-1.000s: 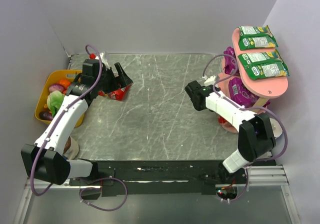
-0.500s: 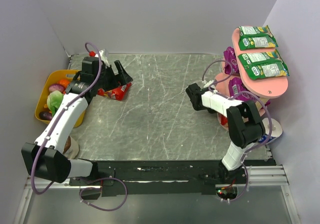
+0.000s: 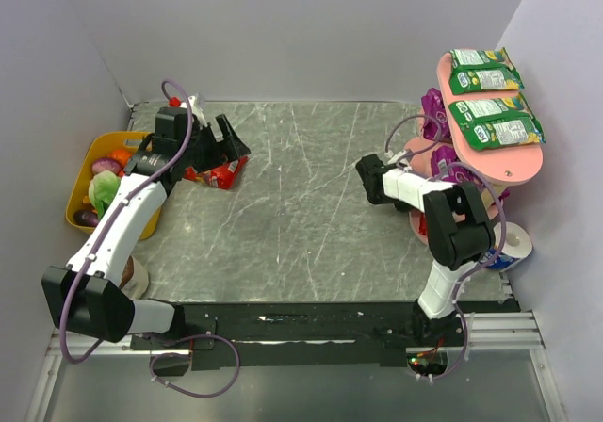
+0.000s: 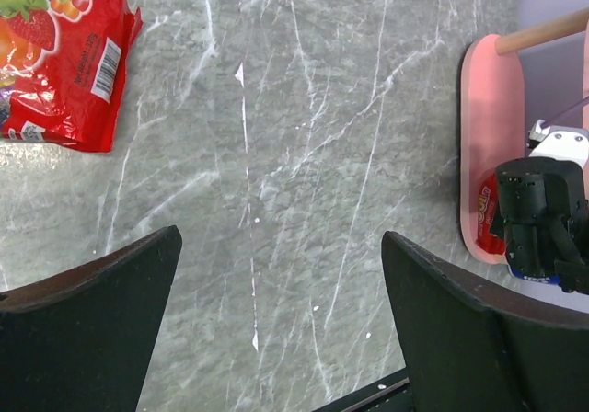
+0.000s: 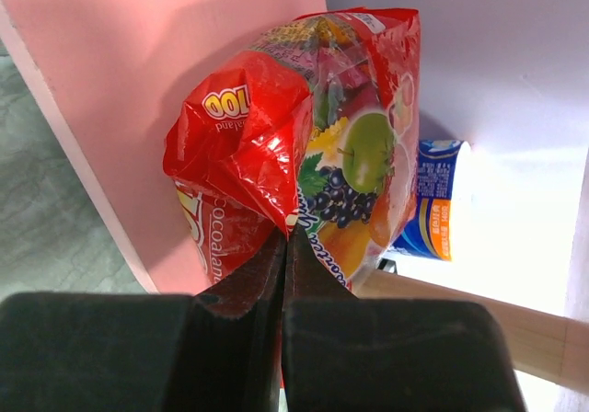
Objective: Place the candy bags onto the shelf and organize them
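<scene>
Progress check: over on the left, one red fruit-print candy packet [image 4: 64, 62] was lying on the grey marbled table [image 3: 301, 215], not shelved yet. On the right, the tall pink three-tier shelf with wooden posts [image 3: 513, 163] had green glossy packets [image 3: 495, 122] up top and purple ones [image 3: 454, 175] on the tier below. The other red packet [image 5: 304, 154] was down at the bottom board. So roughly two-thirds done, I'd say.

The left gripper [image 4: 281, 246] hovered near the loose packet, tilted well away from straight down, jaws spread wide and empty. The right gripper [image 5: 285, 246] was pinched tight on that second red packet's crumpled edge, with its arm folded low by the shelf.
</scene>
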